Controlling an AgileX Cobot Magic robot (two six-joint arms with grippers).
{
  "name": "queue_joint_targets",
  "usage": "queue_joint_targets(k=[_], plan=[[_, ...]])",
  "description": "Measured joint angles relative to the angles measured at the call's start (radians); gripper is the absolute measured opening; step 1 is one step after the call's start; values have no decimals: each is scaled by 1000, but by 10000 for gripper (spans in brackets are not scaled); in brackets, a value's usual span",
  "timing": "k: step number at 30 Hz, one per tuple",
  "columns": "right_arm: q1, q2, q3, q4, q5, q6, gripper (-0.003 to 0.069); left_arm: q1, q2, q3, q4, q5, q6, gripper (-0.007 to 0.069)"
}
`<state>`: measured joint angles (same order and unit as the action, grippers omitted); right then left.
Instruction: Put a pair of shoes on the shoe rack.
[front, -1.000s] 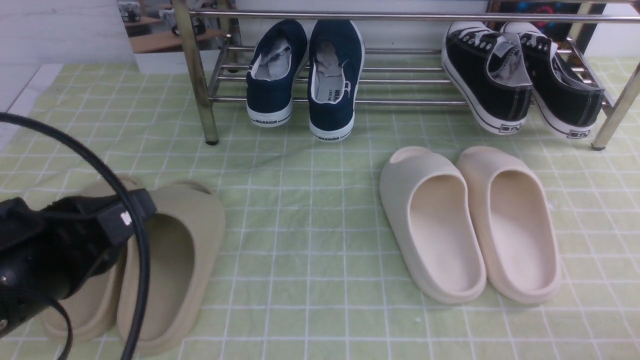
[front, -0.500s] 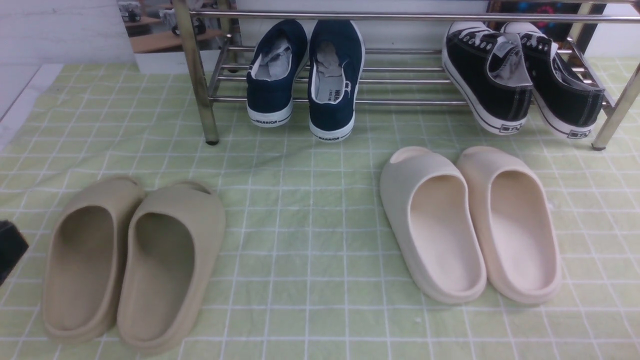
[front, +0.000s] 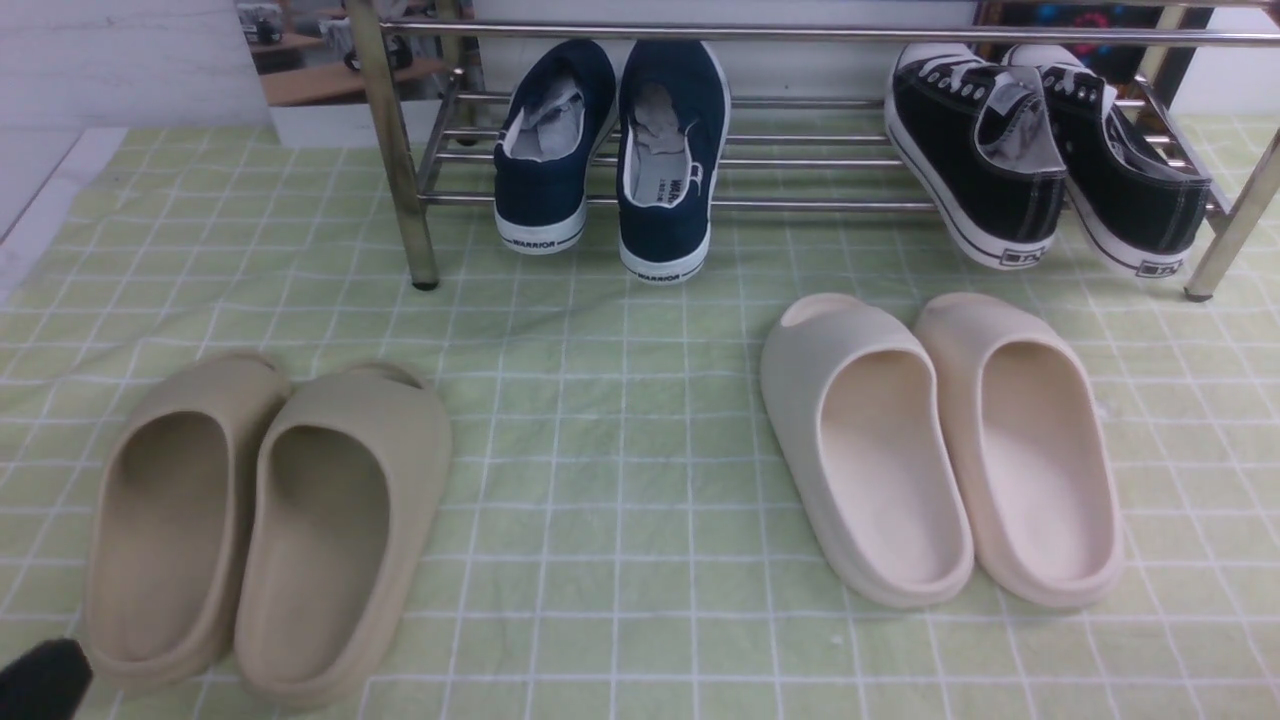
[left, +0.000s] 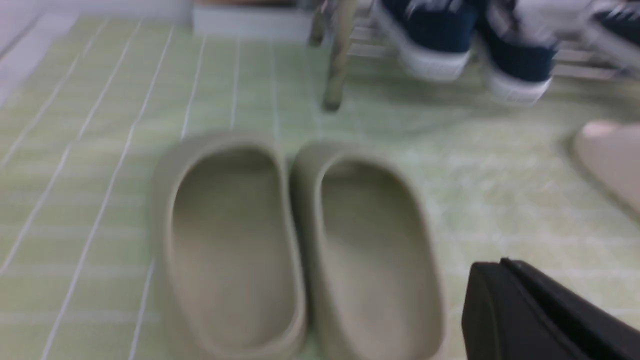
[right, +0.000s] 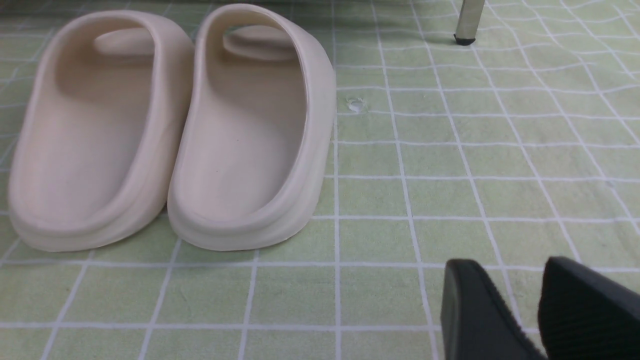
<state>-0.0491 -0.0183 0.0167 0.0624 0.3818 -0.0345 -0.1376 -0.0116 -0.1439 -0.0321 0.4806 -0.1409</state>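
The pair of navy-blue slip-ons, the left shoe (front: 545, 140) and the right shoe (front: 670, 150), rests on the steel bars of the shoe rack (front: 800, 205), toes in and white "WARRIOR" heels hanging over the front bar. They show blurred in the left wrist view (left: 435, 35). My left gripper (left: 502, 262) is shut and empty, low near the front-left corner; only a black tip (front: 40, 680) shows in the front view. My right gripper (right: 505, 265) is slightly open and empty above the cloth, right of the cream slides. It is out of the front view.
Black lace-up sneakers (front: 1040, 150) sit on the rack's right end. Beige slides (front: 270, 520) lie front left, cream slides (front: 940, 450) front right, on a green checked cloth (front: 620, 400). Steel rack legs stand at left (front: 400, 180) and right (front: 1230, 220).
My left arm has drawn back toward the front-left and left the front view, uncovering the beige slides. Only its tip remains at the bottom corner. The shoes have not moved.
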Motion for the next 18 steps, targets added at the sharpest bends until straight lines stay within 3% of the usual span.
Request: queue_joint_targets(k=[5,18], plan=[[0,0,0,0,0,0,239,65,0,141,3,0,4,-13],[0,0,0,0,0,0,239,71,0,164,-8,-37,75,-13]])
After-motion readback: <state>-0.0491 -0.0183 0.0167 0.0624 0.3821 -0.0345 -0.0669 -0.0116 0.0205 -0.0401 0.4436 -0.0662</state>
